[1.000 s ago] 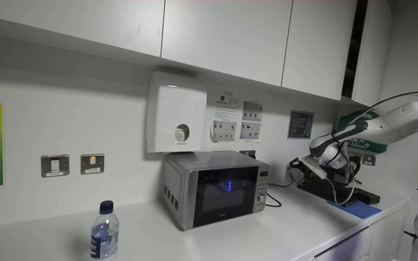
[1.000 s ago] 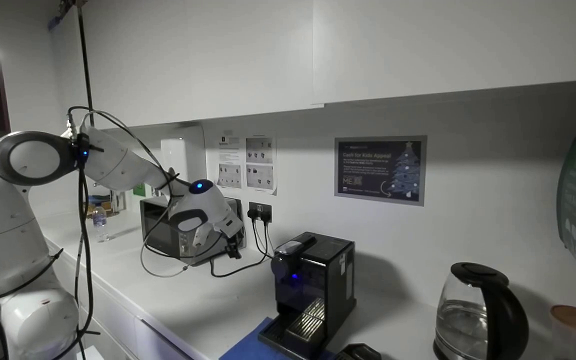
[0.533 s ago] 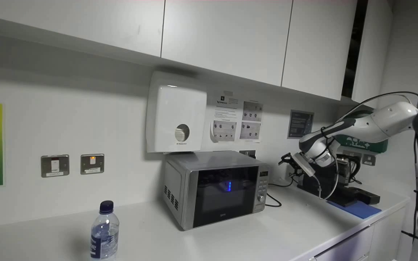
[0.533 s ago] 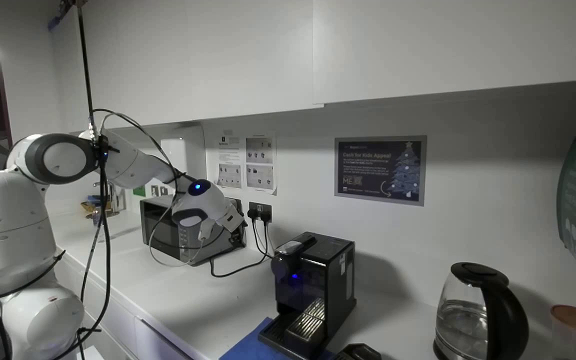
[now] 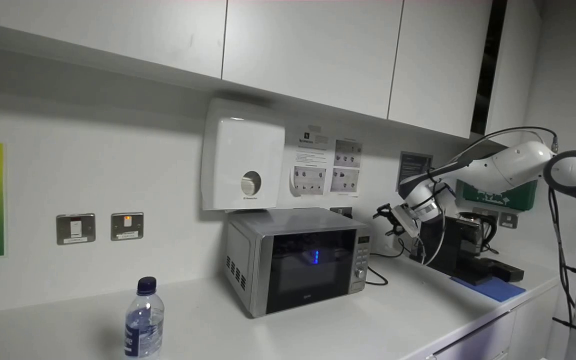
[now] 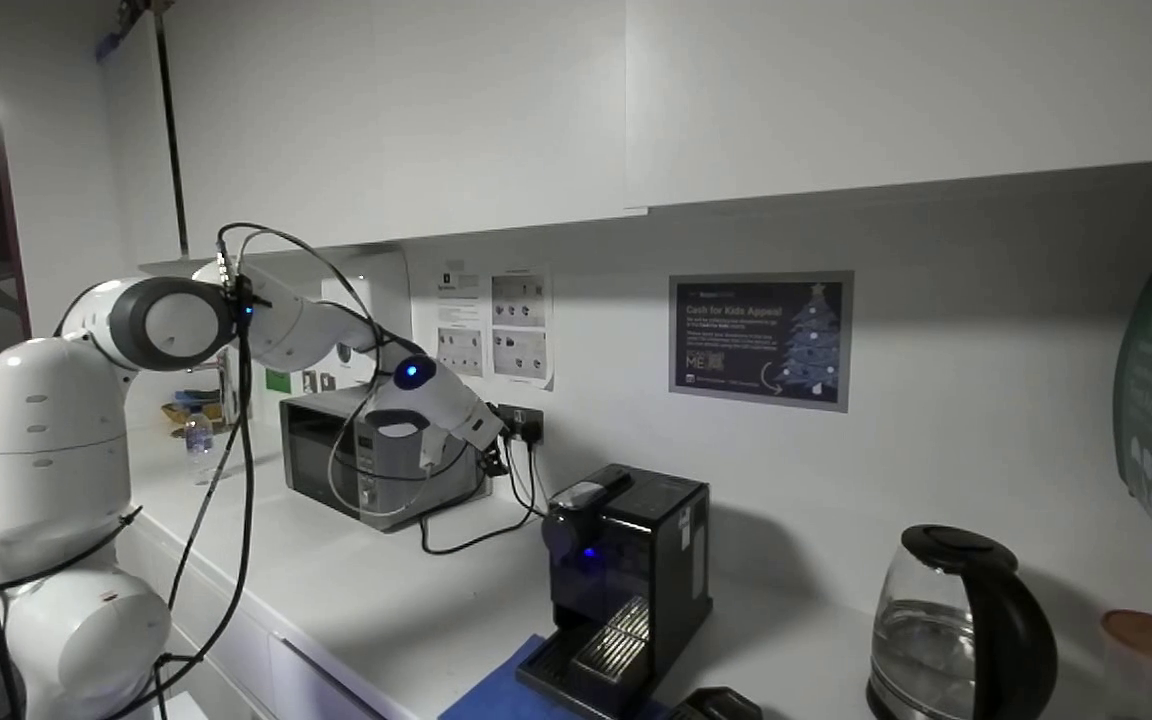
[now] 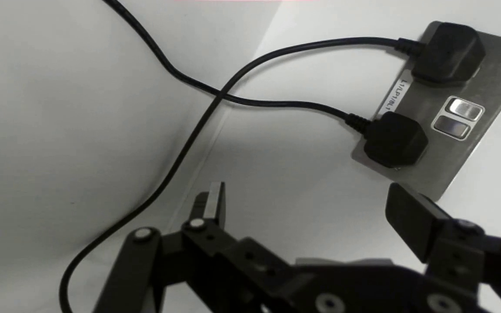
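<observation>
1. Biggest first: here's the white, jointed robot arm (image 5: 513, 165), and I'd call this a reaching stage, with nothing gripped.
2. Between eight and nine o'clock from its tip, in both exterior views, there's the boxy silver microwave (image 5: 305, 220).
3. Swing round to roughly four o'clock of that tip, again in both exterior views: a black, boxy coffee machine (image 6: 681, 560).
4. And the black two-fingered gripper (image 7: 306, 202): fingers wide apart, nothing between them, no contact showing.
5. At two o'clock from it in the wrist view comes the flat grey metal socket plate (image 7: 422, 100), wall-mounted, slanting there.
6. Seated in it: the matte black, blunt-cornered lower plug (image 7: 396, 140) at two o'clock, closest to a fingertip, and the matching black upper plug (image 7: 449, 53) at half past one. Getting any closer calls, I'd judge, for lining up squarely and keeping clear of the thin, round black cables (image 7: 221, 94).
7. Those cables cross at eleven o'clock.
8. Smallest: two little silvery rocker switches (image 7: 464, 108), two o'clock from the lower plug.
</observation>
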`<action>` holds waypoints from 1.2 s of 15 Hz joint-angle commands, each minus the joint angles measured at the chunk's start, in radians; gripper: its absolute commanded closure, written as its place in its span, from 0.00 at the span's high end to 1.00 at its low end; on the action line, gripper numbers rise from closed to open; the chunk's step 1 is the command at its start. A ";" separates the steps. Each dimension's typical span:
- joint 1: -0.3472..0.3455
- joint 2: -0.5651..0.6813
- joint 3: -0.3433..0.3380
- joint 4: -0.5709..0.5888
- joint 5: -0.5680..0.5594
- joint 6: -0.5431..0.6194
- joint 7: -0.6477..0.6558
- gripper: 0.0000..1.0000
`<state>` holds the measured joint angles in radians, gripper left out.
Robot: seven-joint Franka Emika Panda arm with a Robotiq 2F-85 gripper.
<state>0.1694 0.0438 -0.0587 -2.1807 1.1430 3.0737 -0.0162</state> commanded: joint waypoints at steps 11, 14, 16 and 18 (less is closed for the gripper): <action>-0.002 0.174 0.068 0.274 0.395 0.010 -0.345 1.00; -0.001 0.204 0.079 0.308 0.434 0.010 -0.383 1.00; 0.000 0.222 0.084 0.329 0.452 0.010 -0.402 1.00; 0.002 0.231 0.088 0.341 0.468 0.014 -0.424 1.00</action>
<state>0.1701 0.2508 0.0203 -1.8906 1.5525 3.0737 -0.3715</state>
